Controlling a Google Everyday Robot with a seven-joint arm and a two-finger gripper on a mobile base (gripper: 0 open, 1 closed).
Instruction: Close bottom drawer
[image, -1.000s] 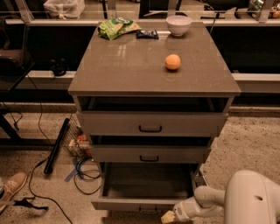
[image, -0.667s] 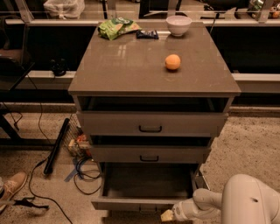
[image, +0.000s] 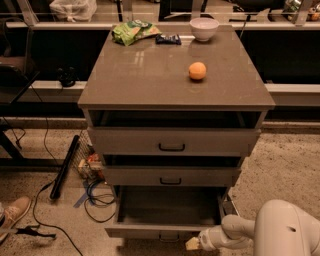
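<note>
1. Nearest me, low down below the front right corner of the table (image: 150, 75), the robot's pale arm reaches in from the right. Its gripper (image: 192, 243) sits just at the front panel of the bottom drawer (image: 145, 231), right of the small black handle (image: 169, 237). It is pressed together.
2. The bottom drawer stands pulled well out past the table's front edge, its dark inside bare to view. It looks like a stiff, rigid box on slides, light with nothing visible in it. I would not bother with the handle; a flat push on the middle of the front panel should run it in. A push far off to one side could skew it on the slides.
3. Above it, the middle drawer (image: 170, 176) and the top drawer (image: 172, 141) each stand a little out.
4. On top, an orange (image: 197, 70) lies right of centre.
5. Along the far edge sit a green bag (image: 134, 31), a dark packet (image: 167, 38) and a white bowl (image: 204, 28).
</note>
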